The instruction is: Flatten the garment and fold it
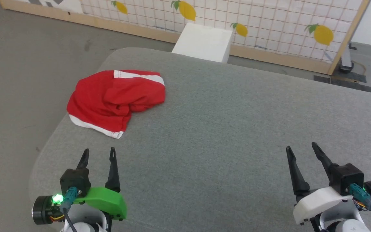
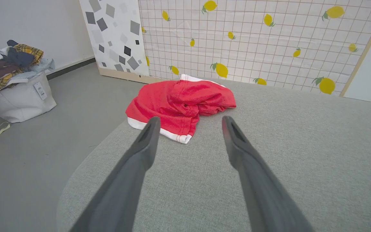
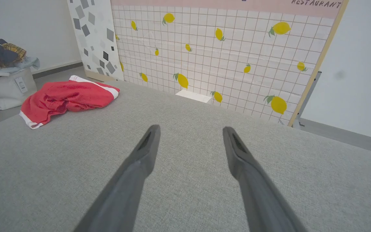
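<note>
- One garment (image 1: 116, 100), a pair of red shorts, lies crumpled at the far left of the grey fabric-topped table (image 1: 224, 135) and reaches its left edge. Two white bands show on it, one on the far side and one along the near hem.
- There are two grippers, each with two dark fingers. The left gripper (image 1: 99, 149) is at the near left and the right gripper (image 1: 301, 145) at the near right.
- One white box (image 1: 203, 42) stands beyond the table's far edge, in front of one lemon-print grid panel (image 1: 269, 22).
- The wrist views add one pale bag (image 2: 18, 100) heaped with mixed clothes, on the floor to the left of the table, and a second panel with grey diamonds (image 2: 114, 35).
- The right wrist view alone shows the word "RESTAURANT" along the panel's top.
- The left gripper's fingers are spread wide with nothing between them. They point at the shorts from the near side, close but apart from the cloth.
- The right gripper's fingers are spread equally wide and grip nothing. It sits over bare table, well apart from the shorts.
</note>
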